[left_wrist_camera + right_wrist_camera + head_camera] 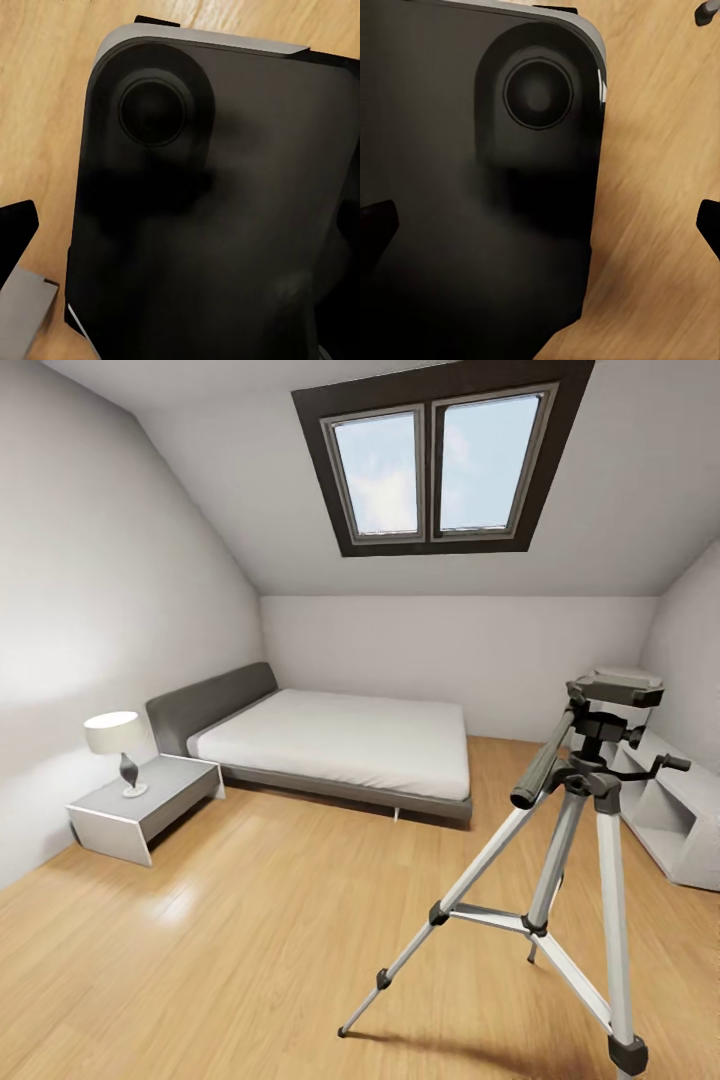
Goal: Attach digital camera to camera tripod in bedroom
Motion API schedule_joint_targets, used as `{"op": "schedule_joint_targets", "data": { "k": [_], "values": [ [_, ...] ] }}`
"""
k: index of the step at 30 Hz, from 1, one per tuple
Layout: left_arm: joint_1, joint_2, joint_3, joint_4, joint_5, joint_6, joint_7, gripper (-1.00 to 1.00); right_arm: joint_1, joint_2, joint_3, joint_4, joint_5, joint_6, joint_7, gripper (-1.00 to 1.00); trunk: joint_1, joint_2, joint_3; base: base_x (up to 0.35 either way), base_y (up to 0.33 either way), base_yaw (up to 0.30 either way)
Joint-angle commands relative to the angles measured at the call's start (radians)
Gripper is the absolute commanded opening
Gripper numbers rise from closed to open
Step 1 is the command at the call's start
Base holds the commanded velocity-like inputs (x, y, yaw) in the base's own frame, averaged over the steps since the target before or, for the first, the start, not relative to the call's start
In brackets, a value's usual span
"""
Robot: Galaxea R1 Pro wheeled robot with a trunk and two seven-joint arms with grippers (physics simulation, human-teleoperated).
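The camera tripod (pixel 588 778) stands on the light wood floor at the right of the head view, its silver legs spread and its black pan head (pixel 615 690) bare on top, with the long handle (pixel 545 758) slanting down to the left. The digital camera is out of view. In the left wrist view my left gripper (pixel 184 232) is open over a dark rounded robot body (pixel 210 210), one black fingertip (pixel 16 236) at the picture's edge. The right wrist view has my right gripper (pixel 540 225) open too, its fingertips (pixel 375 225) wide apart above the same kind of dark body and the floor.
A low grey bed (pixel 340 745) with a white mattress lies against the far wall. At the left is a grey nightstand (pixel 150 805) carrying a lamp (pixel 118 745). A white low shelf unit (pixel 680 820) sits behind the tripod at the right. A skylight (pixel 440 460) is set in the sloped ceiling.
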Motion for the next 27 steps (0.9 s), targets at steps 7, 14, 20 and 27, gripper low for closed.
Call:
{"op": "schedule_joint_targets", "data": {
  "k": [7, 14, 20, 27],
  "values": [
    [0.0, 0.0, 0.003, 0.0, 0.006, -0.002, 0.0, 1.0, 0.0, 0.001, 0.005, 0.001, 0.004, -0.003, 0.001, 1.0, 0.0, 0.0, -0.001, 0.0, 0.0, -0.014],
    [0.0, 0.0, 0.003, 0.0, 0.006, -0.002, 0.001, 1.0, 0.0, 0.0, 0.006, 0.001, 0.005, -0.003, 0.001, 1.0, 0.0, 0.0, -0.001, 0.0, 0.0, -0.003],
    [0.0, 0.0, 0.003, 0.0, 0.006, -0.002, 0.001, 1.0, 0.0, 0.0, 0.007, 0.001, 0.006, -0.003, 0.001, 1.0, 0.0, 0.0, -0.001, 0.0, 0.0, 0.0],
    [0.0, 0.0, 0.003, 0.0, 0.006, -0.002, 0.001, 1.0, 0.0, 0.0, 0.008, 0.001, 0.006, -0.002, 0.001, 1.0, 0.0, 0.0, -0.001, 0.0, 0.0, 0.0]
  ]
}}
